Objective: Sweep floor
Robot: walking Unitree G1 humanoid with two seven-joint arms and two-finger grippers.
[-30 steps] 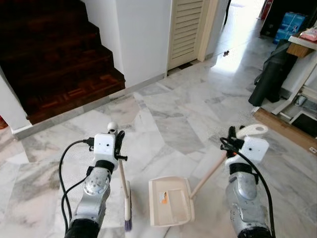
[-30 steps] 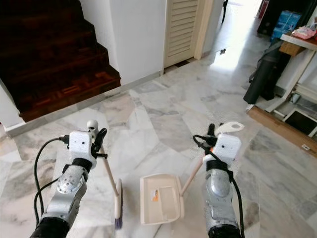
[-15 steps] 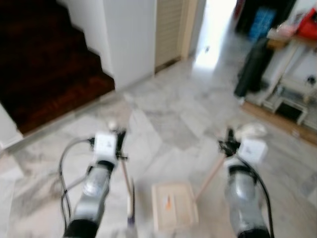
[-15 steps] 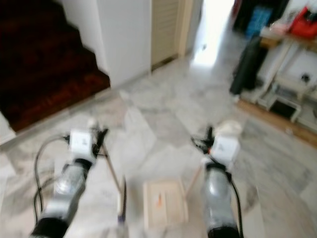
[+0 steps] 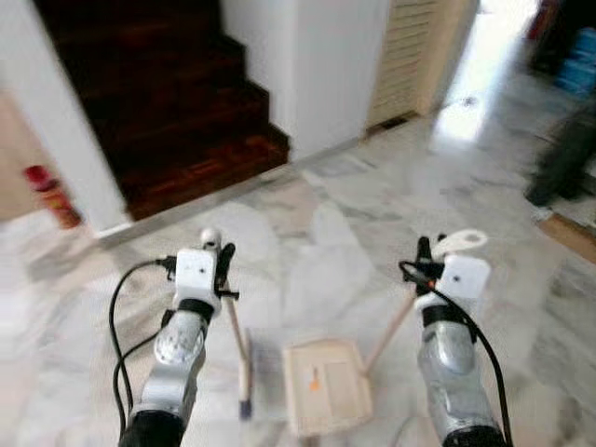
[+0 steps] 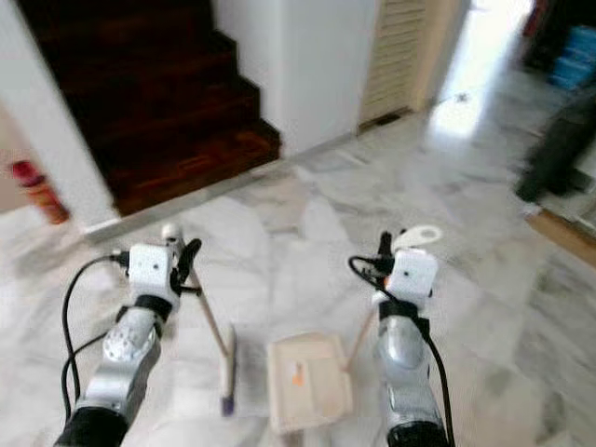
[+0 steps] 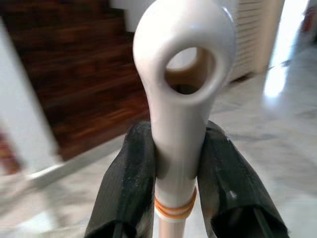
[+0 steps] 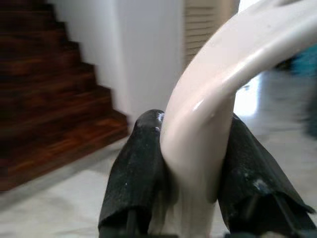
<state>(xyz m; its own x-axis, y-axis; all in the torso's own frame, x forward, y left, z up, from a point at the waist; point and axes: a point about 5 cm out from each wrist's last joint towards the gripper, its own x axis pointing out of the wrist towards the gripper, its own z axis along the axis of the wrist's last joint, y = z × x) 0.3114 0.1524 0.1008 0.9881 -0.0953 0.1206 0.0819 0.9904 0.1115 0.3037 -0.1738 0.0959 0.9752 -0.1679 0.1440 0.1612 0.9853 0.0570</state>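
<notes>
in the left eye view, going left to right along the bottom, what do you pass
left arm → broom head → dustpan → dustpan handle → right arm

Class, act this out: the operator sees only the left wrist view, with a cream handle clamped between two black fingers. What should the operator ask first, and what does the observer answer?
Operator: What is this handle part of?
Observer: A short broom with a cream handle and a dark bristle head, which the left gripper holds upright with its head down at the grey-veined marble floor.
Operator: What is the other arm doing?
Observer: The right gripper is clamped on the curved cream handle of a cream plastic dustpan.
Operator: Where is that pan?
Observer: It is low over the floor just to the right of the broom head, between the two arms.
Operator: Anything to my left?
Observer: A red can-like object stands by the white wall beside the dark wooden stairs.
</notes>
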